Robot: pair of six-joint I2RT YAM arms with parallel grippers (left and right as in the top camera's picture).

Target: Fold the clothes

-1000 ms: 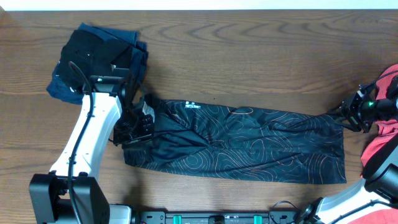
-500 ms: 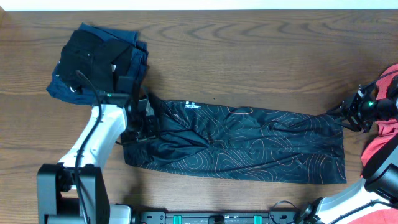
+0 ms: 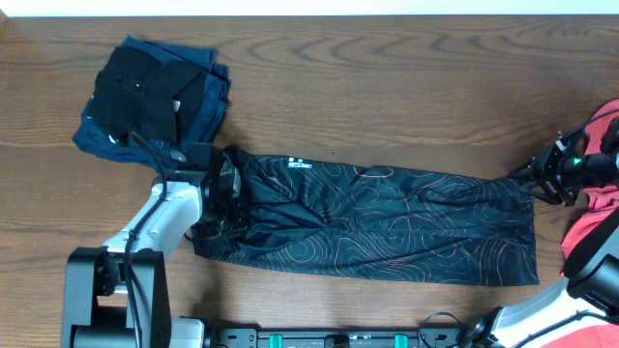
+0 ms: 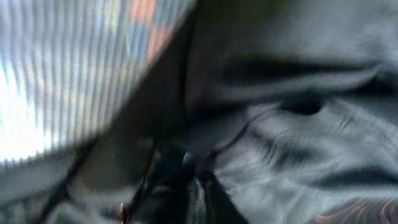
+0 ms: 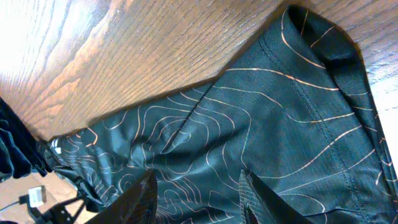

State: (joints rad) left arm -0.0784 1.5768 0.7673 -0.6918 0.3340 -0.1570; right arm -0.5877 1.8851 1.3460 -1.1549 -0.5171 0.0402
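Observation:
The clothes in play are one black shirt (image 3: 387, 227) with thin orange contour lines, lying as a long folded strip across the table. My left gripper (image 3: 221, 201) sits on its left end. In the blurred left wrist view its jaws (image 4: 194, 183) are shut, with a thin ridge of the dark cloth (image 4: 298, 143) pinched between them. At the shirt's upper right corner hovers my right gripper (image 3: 542, 182). The right wrist view shows that gripper (image 5: 200, 202) open, fingers (image 5: 144, 199) apart just over the flat shirt (image 5: 261, 118), nothing between them.
A folded stack of navy and black garments (image 3: 155, 97) lies at the back left, close to the left arm. A coral-red garment (image 3: 598, 227) is bunched at the right edge beside the right arm. Bare wooden table (image 3: 387, 87) runs behind the shirt.
My left gripper has shifted a little right onto the shirt's left end and closed on the cloth. The shirt's left edge bunched slightly. The right arm has not moved.

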